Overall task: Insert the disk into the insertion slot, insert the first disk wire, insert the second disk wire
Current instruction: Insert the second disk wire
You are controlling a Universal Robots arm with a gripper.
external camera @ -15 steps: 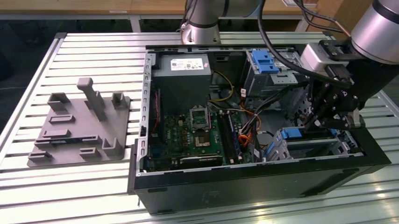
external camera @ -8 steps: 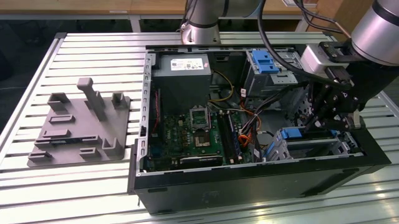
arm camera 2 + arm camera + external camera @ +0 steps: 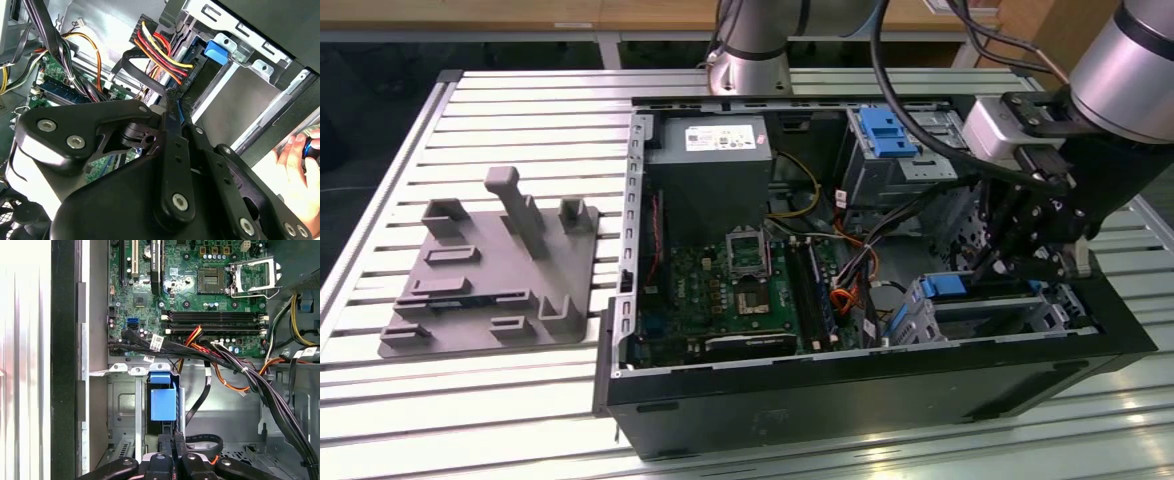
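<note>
The disk sits inside the insertion slot [image 3: 1014,318], a perforated metal cage in the open computer case; its blue carrier tab [image 3: 945,287] sticks out of the end. My gripper [image 3: 997,268] reaches down into the case right at that end. In both wrist views the fingers [image 3: 165,442] stand pressed together just behind the blue tab [image 3: 163,397], pinching the end of a flat black disk wire [image 3: 145,75] at the fingertips [image 3: 171,102]. A bundle of red, yellow and orange wires [image 3: 160,50] runs to a black plug beside the blue tab [image 3: 216,51]. The disk's body is hidden.
The motherboard [image 3: 734,290] covers part of the case floor, with loose cables [image 3: 235,365] draped across it toward the cage. A power supply [image 3: 714,135] and a blue-latched bay [image 3: 887,130] stand at the back. A grey fixture [image 3: 494,270] lies on the table. A person's hand [image 3: 292,162] rests outside the case.
</note>
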